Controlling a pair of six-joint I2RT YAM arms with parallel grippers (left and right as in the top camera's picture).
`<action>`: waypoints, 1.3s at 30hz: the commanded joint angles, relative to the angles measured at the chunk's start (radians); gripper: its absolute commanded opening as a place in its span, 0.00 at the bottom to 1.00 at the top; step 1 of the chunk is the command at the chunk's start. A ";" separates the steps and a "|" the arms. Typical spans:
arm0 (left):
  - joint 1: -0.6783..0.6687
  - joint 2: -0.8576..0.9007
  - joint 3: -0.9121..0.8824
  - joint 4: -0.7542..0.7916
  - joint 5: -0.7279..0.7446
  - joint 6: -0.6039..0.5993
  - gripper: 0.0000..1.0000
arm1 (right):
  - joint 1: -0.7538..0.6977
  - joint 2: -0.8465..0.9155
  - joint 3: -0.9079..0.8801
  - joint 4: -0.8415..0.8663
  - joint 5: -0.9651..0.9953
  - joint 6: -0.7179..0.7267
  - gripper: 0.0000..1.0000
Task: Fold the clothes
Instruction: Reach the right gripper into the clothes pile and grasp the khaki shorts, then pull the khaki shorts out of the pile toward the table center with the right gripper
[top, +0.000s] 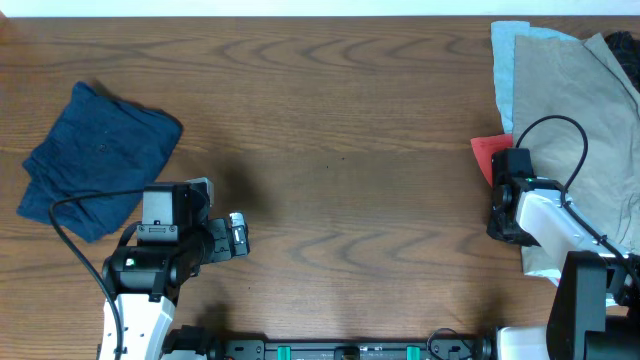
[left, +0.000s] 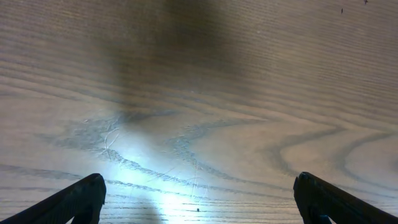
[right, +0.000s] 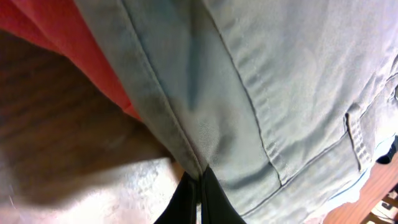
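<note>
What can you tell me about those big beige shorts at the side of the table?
The khaki shorts look like beige woven cotton. They are crumpled and unfolded at the right edge of the table, partly out of view. Stitched seams and a belt loop show up close. They lie over a light-blue piece and a red piece, with something black beside them. The right arm's fingers are shut, pinching an edge of the shorts.

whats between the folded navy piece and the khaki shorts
From the navy piece: bare wooden table, then a red piece against the khaki shorts, in the overhead view.
</note>
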 joint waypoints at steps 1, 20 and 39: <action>0.004 0.001 0.020 0.000 0.010 -0.009 0.98 | -0.007 -0.054 0.048 -0.056 -0.043 0.009 0.01; 0.004 0.004 0.020 0.024 0.010 -0.009 0.98 | 0.286 -0.317 0.367 -0.077 -1.041 -0.254 0.01; 0.004 0.006 0.020 0.068 0.033 -0.045 0.98 | 0.569 -0.165 0.367 0.126 -0.632 -0.121 0.99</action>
